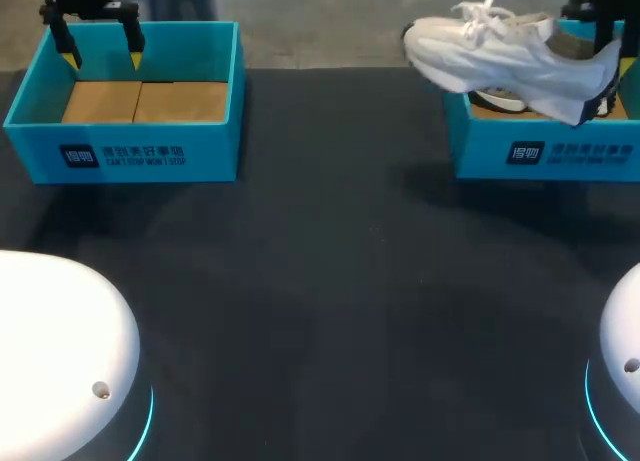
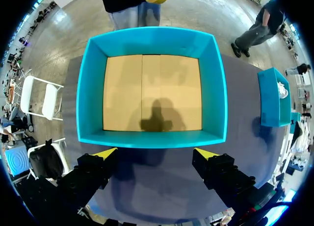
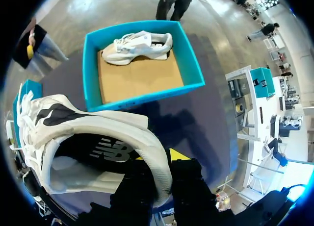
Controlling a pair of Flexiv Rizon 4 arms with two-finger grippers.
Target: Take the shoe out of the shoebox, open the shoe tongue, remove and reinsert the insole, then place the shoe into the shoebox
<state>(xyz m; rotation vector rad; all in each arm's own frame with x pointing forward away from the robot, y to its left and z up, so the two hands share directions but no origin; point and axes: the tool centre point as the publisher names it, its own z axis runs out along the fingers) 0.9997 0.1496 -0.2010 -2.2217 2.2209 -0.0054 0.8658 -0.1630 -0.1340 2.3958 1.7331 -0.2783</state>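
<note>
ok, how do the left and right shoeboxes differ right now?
The left shoebox holds nothing, showing only its bare cardboard floor; the right shoebox has a white shoe lying in it. The left gripper hangs open over the left shoebox; the right gripper is shut on a second white shoe, held in the air above the right shoebox. Shared: both are teal and open-topped, with cardboard floors.

Robot lab: black table [image 1: 320, 311], teal shoeboxes [image 1: 215, 151].
</note>
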